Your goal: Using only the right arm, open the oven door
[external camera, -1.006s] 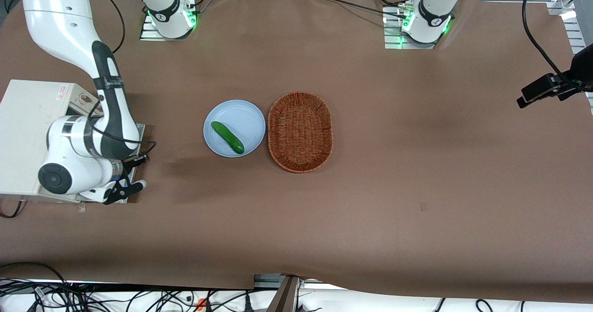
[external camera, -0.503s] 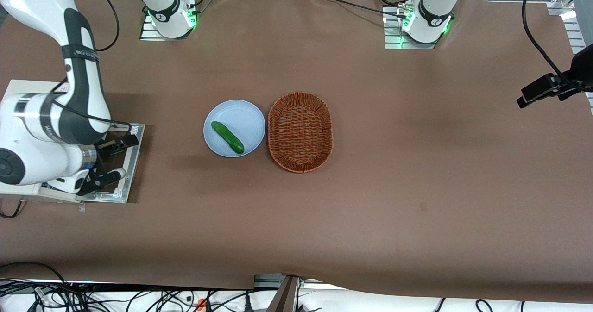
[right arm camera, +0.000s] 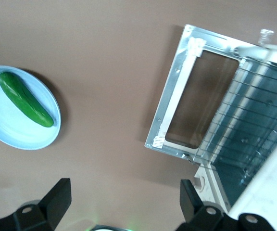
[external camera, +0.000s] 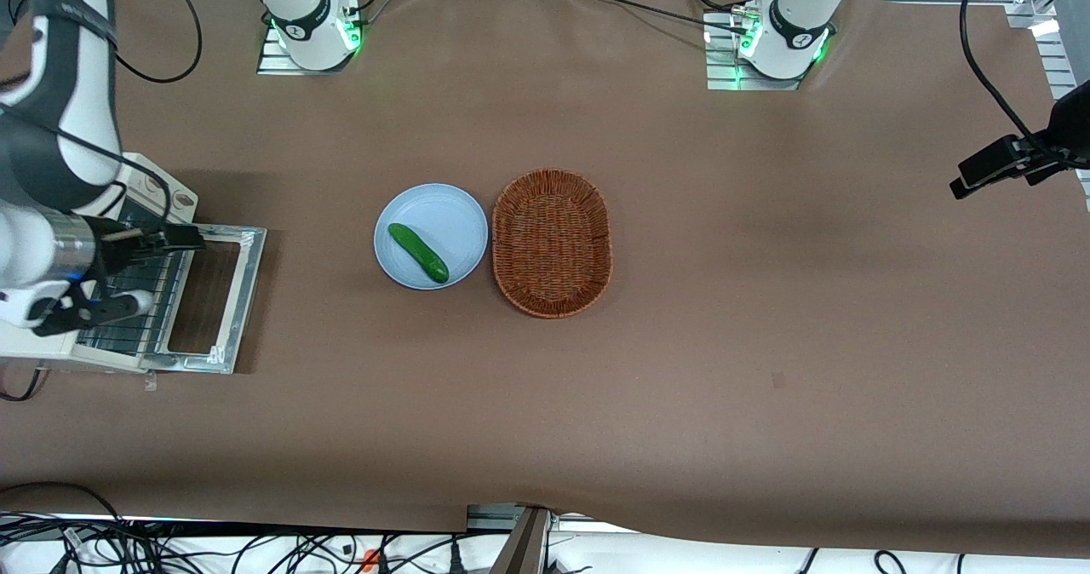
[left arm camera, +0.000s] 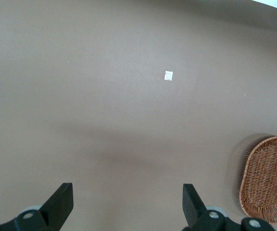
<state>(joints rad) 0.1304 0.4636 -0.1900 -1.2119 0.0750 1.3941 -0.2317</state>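
Observation:
The oven door (external camera: 211,298) lies folded down flat on the table in front of the cream-white toaster oven (external camera: 34,348), its shiny metal frame up around the dark glass. The wire rack (external camera: 136,301) inside the oven shows. The door also shows in the right wrist view (right arm camera: 196,113) with the rack (right arm camera: 244,125) beside it. My right arm (external camera: 51,131) is raised above the oven. Its gripper (external camera: 146,269) hangs over the rack, open and holding nothing, clear of the door. In the wrist view the gripper (right arm camera: 124,207) has its fingers wide apart.
A light blue plate (external camera: 443,216) holding a green cucumber (external camera: 418,252) lies mid-table, with a brown wicker basket (external camera: 552,242) beside it. The plate (right arm camera: 13,130) and cucumber (right arm camera: 25,98) also show in the right wrist view. My black left gripper is at the parked arm's end.
My right arm has risen and drawn back over the oven, away from the door's outer edge. The folded-down door, earlier partly covered by the arm, is now mostly in plain view, and the wire rack partly so.

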